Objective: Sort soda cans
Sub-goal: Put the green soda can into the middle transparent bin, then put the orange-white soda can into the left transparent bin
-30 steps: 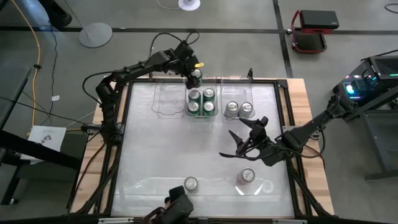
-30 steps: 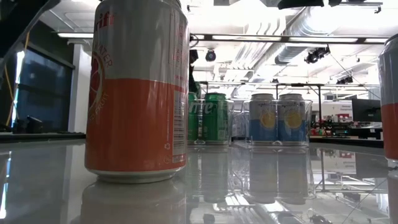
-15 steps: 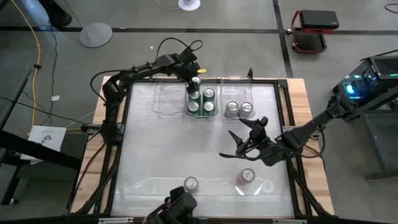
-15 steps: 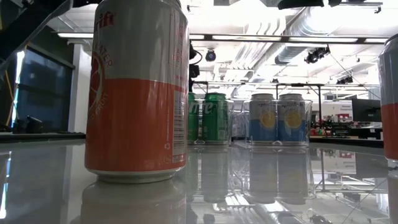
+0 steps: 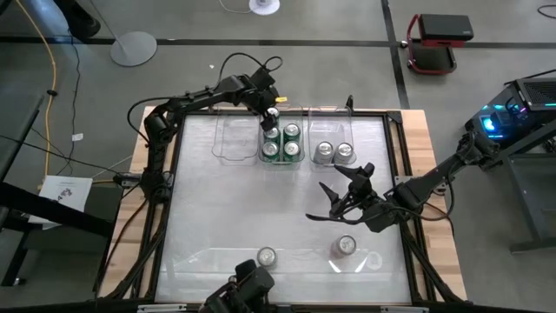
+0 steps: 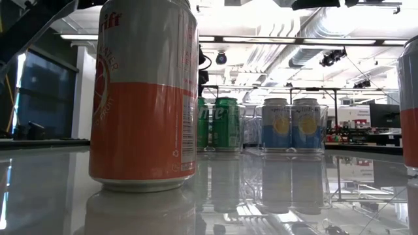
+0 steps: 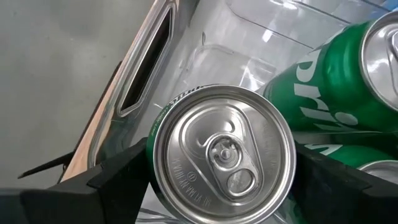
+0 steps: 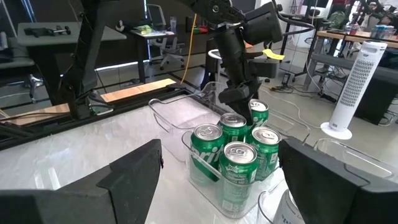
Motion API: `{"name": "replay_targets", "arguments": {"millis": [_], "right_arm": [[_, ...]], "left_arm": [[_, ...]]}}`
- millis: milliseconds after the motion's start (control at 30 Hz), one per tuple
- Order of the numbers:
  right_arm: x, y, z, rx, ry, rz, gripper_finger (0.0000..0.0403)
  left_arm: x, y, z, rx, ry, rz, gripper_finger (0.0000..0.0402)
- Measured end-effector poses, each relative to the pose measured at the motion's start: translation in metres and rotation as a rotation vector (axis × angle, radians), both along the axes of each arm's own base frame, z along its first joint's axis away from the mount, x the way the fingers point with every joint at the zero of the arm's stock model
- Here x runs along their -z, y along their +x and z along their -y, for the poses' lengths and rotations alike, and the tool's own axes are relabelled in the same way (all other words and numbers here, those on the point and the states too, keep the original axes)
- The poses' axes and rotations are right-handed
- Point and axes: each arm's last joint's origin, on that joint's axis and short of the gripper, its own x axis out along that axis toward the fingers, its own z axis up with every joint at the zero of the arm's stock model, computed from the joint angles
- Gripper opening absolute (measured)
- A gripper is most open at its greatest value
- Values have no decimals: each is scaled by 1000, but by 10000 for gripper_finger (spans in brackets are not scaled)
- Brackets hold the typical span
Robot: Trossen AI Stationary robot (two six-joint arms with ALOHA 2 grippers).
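The left gripper [image 5: 272,114] hangs over the far end of a clear bin [image 5: 283,159], its dark fingers [image 7: 118,177] spread to either side of a green can [image 7: 222,154] standing upright in the bin, not pressing it as far as can be seen. Four more green cans [image 8: 231,155] fill the same bin; two blue-and-yellow cans [image 6: 292,124] sit in the next bin [image 5: 334,162]. The right gripper [image 5: 334,202] waits wide open over mid-table. Two loose cans stand near the front edge, an orange-and-silver can [image 6: 144,91] and another can [image 5: 345,247]. The table [image 5: 217,209] is glossy white with wooden edges [image 5: 434,165]. Beyond lie grey floor, desks [image 8: 56,34], a white tower fan [image 8: 357,87] and ceiling ducts [image 6: 313,39].
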Motion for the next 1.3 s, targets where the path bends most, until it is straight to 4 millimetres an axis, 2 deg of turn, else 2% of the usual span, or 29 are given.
{"name": "replay_targets", "arguments": {"millis": [567,867,933,1067,1300], "right_arm": [[0,0,0,0,0,0,312],[0,0,0,0,0,0,312],[0,0,0,0,0,0,312],[0,0,0,0,-2,-4,312],[1,-1,0,2,-4,-11,312]], "left_arm": [[0,-5,-2,-5,-31,-10,329],[-2,-5,-1,1,-34,0,356],[-7,-7,0,1,-26,10,361],[-31,-9,0,-35,28,32,364],[-88,-23,15,-22,108,137,365]]}}
